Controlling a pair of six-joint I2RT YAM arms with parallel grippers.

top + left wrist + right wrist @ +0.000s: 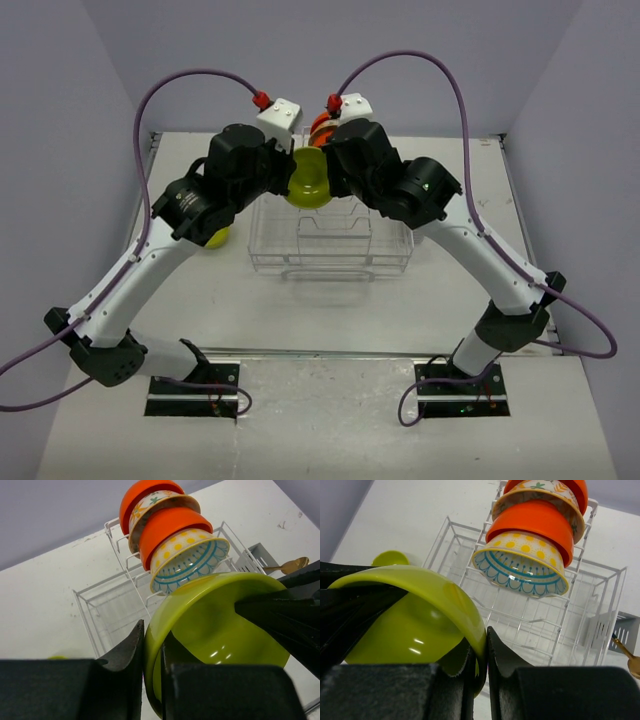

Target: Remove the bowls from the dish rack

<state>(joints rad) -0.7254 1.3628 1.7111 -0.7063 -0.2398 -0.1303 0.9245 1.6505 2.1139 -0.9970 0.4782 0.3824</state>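
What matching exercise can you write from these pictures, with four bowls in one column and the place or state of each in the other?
Bowls:
1. raised lime bowl
2. low lime bowl
3. dotted bowl
4. flower bowl

Places or states:
a. between two orange bowls
b. rim pinched by left gripper and right gripper
c. on the table, left of the rack
d. end of the row, nearest the grippers

Pairs: 1-b, 2-c, 3-d, 4-a.
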